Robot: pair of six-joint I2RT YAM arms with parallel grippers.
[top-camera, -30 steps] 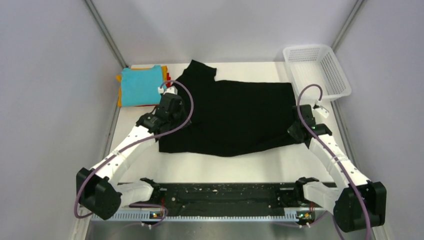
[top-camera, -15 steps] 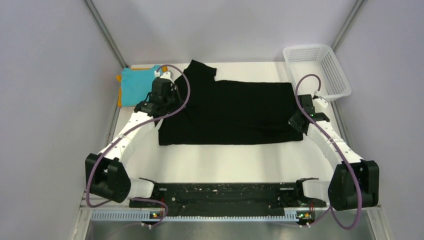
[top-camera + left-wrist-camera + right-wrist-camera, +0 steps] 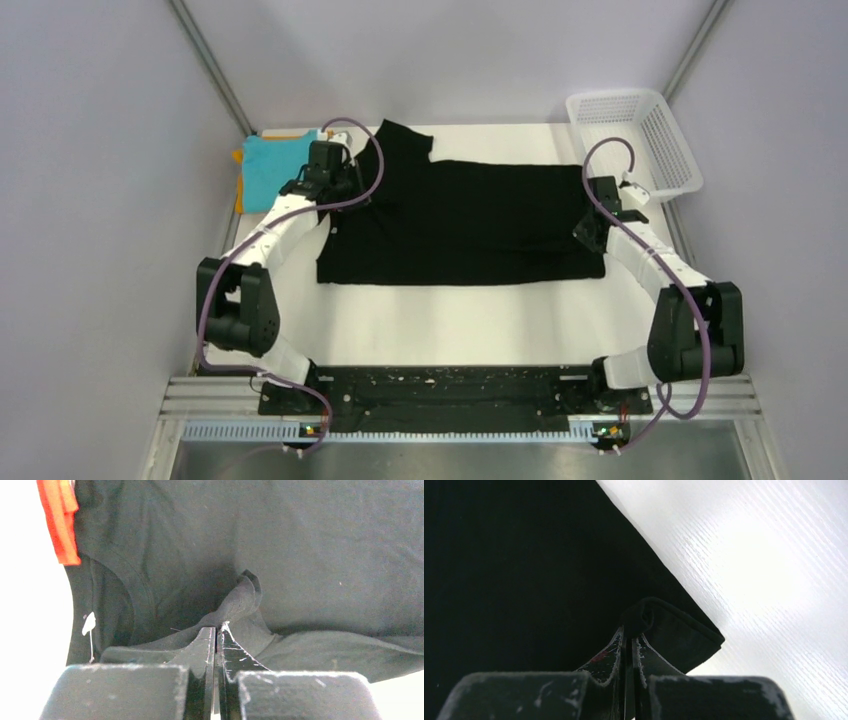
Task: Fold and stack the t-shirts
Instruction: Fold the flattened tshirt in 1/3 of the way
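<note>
Lying spread across the middle of the frame, the black t-shirt (image 3: 470, 225) was pinched at both ends: the left gripper (image 3: 216, 630) clamped a fold near its left edge, the right gripper (image 3: 630, 632) clamped its right corner; the folded teal shirt (image 3: 262, 170) sat upper left

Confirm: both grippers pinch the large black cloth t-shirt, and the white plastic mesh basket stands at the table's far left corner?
No: the white plastic mesh basket stands at the far right corner, per the top view. The left gripper and right gripper do pinch the black t-shirt.
</note>
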